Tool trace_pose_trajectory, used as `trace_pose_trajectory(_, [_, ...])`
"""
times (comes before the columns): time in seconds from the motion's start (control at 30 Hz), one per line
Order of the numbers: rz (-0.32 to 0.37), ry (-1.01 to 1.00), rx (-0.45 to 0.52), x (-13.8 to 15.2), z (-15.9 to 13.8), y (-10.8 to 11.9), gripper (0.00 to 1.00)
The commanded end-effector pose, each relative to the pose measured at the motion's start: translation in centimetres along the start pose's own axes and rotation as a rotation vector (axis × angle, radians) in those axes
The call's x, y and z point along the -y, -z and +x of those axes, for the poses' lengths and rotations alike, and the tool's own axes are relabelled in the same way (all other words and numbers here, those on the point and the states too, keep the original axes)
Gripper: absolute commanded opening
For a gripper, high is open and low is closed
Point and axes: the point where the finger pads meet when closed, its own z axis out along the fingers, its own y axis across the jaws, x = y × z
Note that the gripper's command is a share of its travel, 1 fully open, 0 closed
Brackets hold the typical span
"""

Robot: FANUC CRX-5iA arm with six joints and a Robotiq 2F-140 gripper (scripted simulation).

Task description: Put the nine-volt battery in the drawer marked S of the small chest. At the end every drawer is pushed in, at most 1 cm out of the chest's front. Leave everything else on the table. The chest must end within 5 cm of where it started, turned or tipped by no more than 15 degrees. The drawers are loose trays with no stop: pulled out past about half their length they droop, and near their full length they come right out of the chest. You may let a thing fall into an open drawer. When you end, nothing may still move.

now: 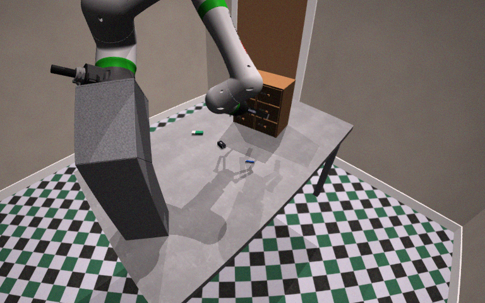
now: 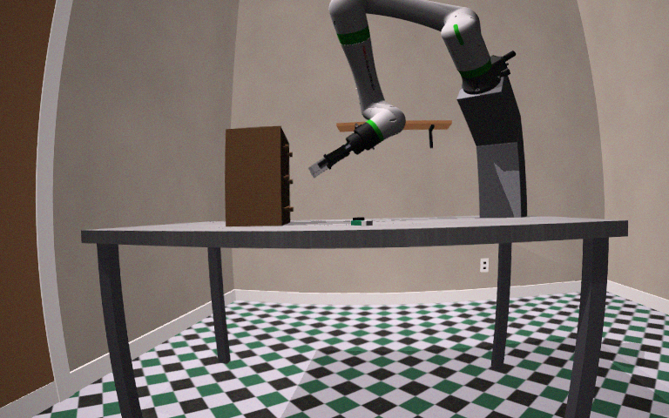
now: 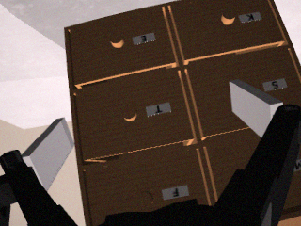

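Biggest thing on view: the long grey metal-legged table, carrying everything. At its near end the tall dark grey angular pedestal holds up the white six-joint arm with green bands, which arches over and reaches down toward the far end.

There stands the small brown wooden chest of drawers, upright on the table, two columns of three drawers with little orange handles. From the wrist view, every drawer front sits flush, each with a small grey label plate; the letters are clear enough to read, and S is the middle one on the right in that view.

And here is the black two-finger gripper, tilted down and pointing at the chest front, hanging in the air just short of it. Its fingers are spread fully wide, the grey pads framing the drawer fronts, and nothing is between them.

Down on the table top, the small black block-shaped nine-volt battery lies in front of the chest, well apart from the gripper. Near it, to its left in the top view, a flat green-and-white block. Smallest of all, a thin blue stick lies closer to the table's edge.
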Motion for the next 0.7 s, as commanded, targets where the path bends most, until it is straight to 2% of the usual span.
trace_pose_trajectory(0.0, [-0.018, -0.002, 0.113, -0.6, 0.3, -1.4, 1.0])
trace_pose_trajectory(0.3, [-0.018, -0.003, 0.213, -0.6, 0.5, -2.5, 1.0])
trace_pose_trajectory(0.67, [-0.018, -0.003, 0.228, -0.6, 0.6, -2.7, 1.0])
